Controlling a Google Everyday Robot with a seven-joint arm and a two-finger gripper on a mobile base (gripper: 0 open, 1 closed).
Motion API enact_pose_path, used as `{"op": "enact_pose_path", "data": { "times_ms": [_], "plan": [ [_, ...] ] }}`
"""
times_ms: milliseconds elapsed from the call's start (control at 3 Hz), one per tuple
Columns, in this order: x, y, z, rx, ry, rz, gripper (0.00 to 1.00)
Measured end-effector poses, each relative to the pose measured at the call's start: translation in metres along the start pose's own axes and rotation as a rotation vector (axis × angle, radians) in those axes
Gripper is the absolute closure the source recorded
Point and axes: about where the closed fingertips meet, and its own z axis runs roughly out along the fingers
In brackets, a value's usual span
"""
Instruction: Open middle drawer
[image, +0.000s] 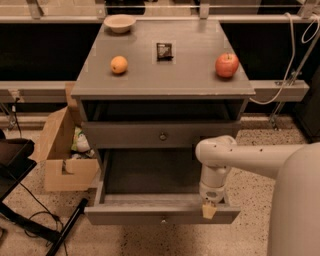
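**Middle drawer is out, gripper on its front lip**

The middle drawer (125, 214) is at lower centre of the frame. Its front panel stands well forward of the cabinet (165, 82) and its dark inside is exposed, with nothing visible in it. I read it as the middle one because the closed drawer (125, 135) at frame centre sits directly above it. Anything lower is hidden underneath.

The gripper (208, 210) is lower right of centre, wrist pointing down. Its tan tip touches the top edge of the front panel, right of the knob (163, 219). I can't tell whether it is clamped on the panel or just hooked over it.

Handling, my read:
- It is a rigid wooden box with no flex and is not fragile.
- It is probably light, so the resistance should come from the runners rather than from weight.
- The flat painted front is smooth and gives no purchase on the face itself.
- The knob is small and round, so a pinch there could slip off.
- The top lip is the better hold now that it is exposed, pinching across the panel thickness.
- The hold is off-centre to the right and may rack the drawer, so the pull should go straight toward the bottom of the frame.
- The drawer looks near full travel, so pulling further risks bringing it off its runners.

A jerk could also roll the apple (227, 65) or the orange (119, 64) on the cabinet top at upper centre.
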Motion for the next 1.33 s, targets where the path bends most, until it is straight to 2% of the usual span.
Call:
{"op": "enact_pose_path", "data": {
  "times_ms": [333,667,1000,1333],
  "plan": [
    [0.007,0.029,-0.002,-0.057,0.017,0.062,1.00],
    [0.006,0.029,-0.001,-0.052,0.019,0.052,0.74],
    [0.003,0.019,-0.004,0.048,0.031,-0.013,0.51],
    [0.000,0.010,-0.015,0.234,0.033,-0.128,0.28]
  ]
}}
